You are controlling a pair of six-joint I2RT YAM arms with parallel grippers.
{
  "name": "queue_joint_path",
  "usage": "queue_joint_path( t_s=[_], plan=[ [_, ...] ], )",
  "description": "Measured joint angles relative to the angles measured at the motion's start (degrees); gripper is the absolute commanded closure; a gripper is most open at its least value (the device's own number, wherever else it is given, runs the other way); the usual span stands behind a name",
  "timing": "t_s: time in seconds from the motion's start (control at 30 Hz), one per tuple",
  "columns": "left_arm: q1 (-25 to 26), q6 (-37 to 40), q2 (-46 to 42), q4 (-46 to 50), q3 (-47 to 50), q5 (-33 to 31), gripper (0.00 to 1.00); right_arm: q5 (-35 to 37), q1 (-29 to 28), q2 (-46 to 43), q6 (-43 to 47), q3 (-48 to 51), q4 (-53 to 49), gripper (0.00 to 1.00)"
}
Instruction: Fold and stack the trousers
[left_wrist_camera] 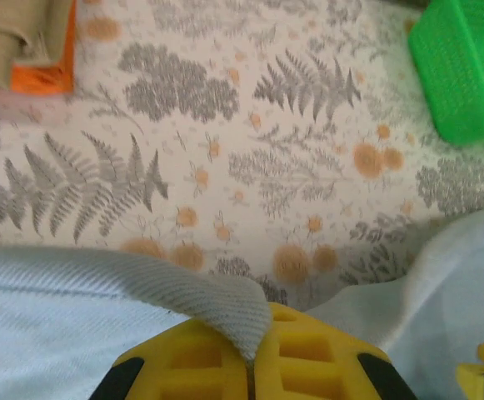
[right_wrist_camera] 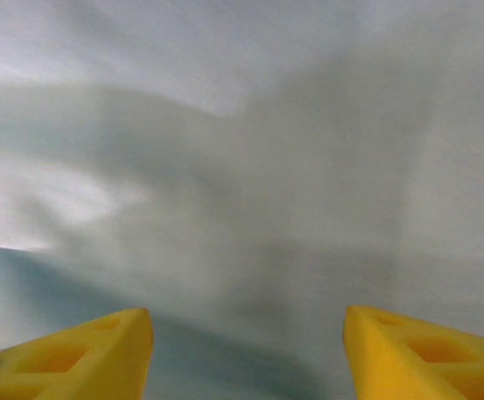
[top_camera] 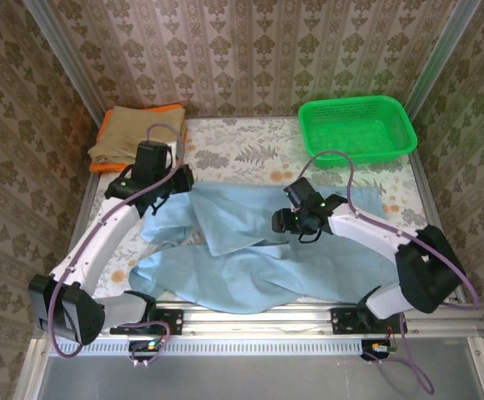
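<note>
The trousers (top_camera: 250, 250) lie rumpled across the tabletop (top_camera: 250, 154), on the near side of the green basket (top_camera: 358, 129) and spreading away to its left. My left hand (left_wrist_camera: 254, 367) is clenched on a thin ridge of hem, well left of the basket. My right hand (right_wrist_camera: 246, 321) hovers spread over the cloth just in front of the basket, grasping nothing. I worry the pinch is shallow, and soft fabric could slide out on a lift. With one hand pulling alone, the legs may drag bunched, fold crooked, or sweep toward the tan pile (top_camera: 129, 133) far left of the basket.
</note>
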State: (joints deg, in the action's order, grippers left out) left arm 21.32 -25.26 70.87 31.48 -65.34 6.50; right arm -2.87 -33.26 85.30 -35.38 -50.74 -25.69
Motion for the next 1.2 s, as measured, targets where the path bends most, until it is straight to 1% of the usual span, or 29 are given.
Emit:
queue_joint_path(
  t_s=[0.03, 0.07, 0.1, 0.13, 0.17, 0.23, 0.3, 0.37, 0.43, 0.47, 0.5, 0.6, 0.67, 0.7, 0.73, 0.83, 0.9, 0.93, 1.03, 1.07, 1.13, 1.2],
  plan=[
    [0.0, 0.1, 0.5, 0.0, -0.7, -0.8, 1.00, 0.0, 0.1, 1.0, 0.0, 0.4, 0.0, 0.37],
    [0.0, 0.3, 1.3, -0.1, -1.2, -1.5, 0.94, 0.0, 0.1, 1.7, -0.1, 0.8, 0.0, 0.37],
    [-0.1, 0.9, 2.8, -0.2, -1.9, -2.3, 0.57, 0.0, 0.1, 2.2, -0.3, 1.0, 0.1, 0.37],
    [-0.2, 1.4, 4.9, -0.3, -2.9, -2.8, 0.37, 0.0, 0.1, 2.3, -0.4, 1.1, 0.2, 0.37],
    [-0.6, 1.7, 7.2, -0.5, -3.9, -2.9, 0.34, 0.0, 0.1, 2.3, -0.6, 1.1, 0.2, 0.37],
    [-1.9, 2.7, 13.6, -0.7, -6.8, -2.5, 0.15, 0.0, 0.1, 2.3, -0.6, 1.1, 0.9, 0.38],
    [-2.8, 3.2, 18.5, -0.1, -8.7, -2.5, 0.01, 0.0, 0.1, 2.2, -0.6, 1.1, 1.2, 0.38],
    [-4.0, 3.2, 19.0, 0.5, -7.4, -3.8, 0.00, 0.1, 0.1, 2.2, -0.6, 1.1, 1.2, 0.38],
    [-6.7, 2.3, 15.1, 1.5, -4.1, -3.8, 0.00, 0.2, -0.1, 1.9, -0.6, 1.1, 1.2, 0.38],
    [-8.8, 1.5, 12.3, 1.9, -2.2, -3.6, 0.00, 0.4, -0.3, 1.6, -0.6, 1.1, 1.3, 0.39],
    [-12.2, 0.2, 8.3, 2.3, 0.3, -3.8, 0.00, 0.6, -0.6, 1.3, -0.6, 1.1, 1.3, 0.38],
    [-20.8, -3.8, -1.3, 2.9, 6.8, -6.4, 0.00, 0.8, -1.8, 0.8, -0.6, 1.1, 1.4, 0.39],
    [-24.1, -6.6, -5.0, 2.8, 11.8, -7.1, 0.00, 0.8, -2.6, 0.8, -0.6, 1.1, 1.5, 0.39],
    [-25.3, -7.9, -5.8, 2.4, 14.4, -6.8, 0.00, 0.8, -3.0, 0.8, -0.6, 1.1, 1.6, 0.39],
    [-26.7, -9.2, -5.9, 2.0, 17.2, -6.3, 0.03, 0.8, -3.4, 0.8, -0.6, 1.1, 1.8, 0.39],
    [-30.0, -12.7, -2.7, -0.3, 23.9, -2.9, 0.07, 0.7, -4.1, 0.8, -0.6, 1.1, 2.0, 0.39],
    [-30.9, -15.0, 0.0, -2.1, 26.8, 0.1, 0.08, 0.7, -4.2, 0.8, -0.6, 1.1, 2.2, 0.39],
    [-31.1, -16.0, 1.2, -3.1, 27.8, 1.6, 0.10, 0.7, -4.2, 0.8, -0.6, 1.1, 2.4, 0.39],
    [-31.1, -18.8, 3.2, -8.1, 30.4, 5.2, 0.23, 0.8, -4.2, 0.8, -0.6, 1.1, 2.8, 0.40],
    [-31.1, -19.3, 3.5, -9.6, 31.0, 6.0, 0.29, 0.8, -4.2, 0.8, -0.6, 1.1, 2.8, 0.40],
    [-31.2, -20.5, 4.7, -12.8, 31.6, 7.3, 0.43, 0.8, -4.2, 0.8, -0.6, 1.1, 2.8, 0.40],
    [-31.2, -20.3, 6.0, -15.1, 31.6, 8.1, 0.61, 0.8, -4.2, 0.7, -0.6, 1.1, 2.8, 0.40]
  ],
)
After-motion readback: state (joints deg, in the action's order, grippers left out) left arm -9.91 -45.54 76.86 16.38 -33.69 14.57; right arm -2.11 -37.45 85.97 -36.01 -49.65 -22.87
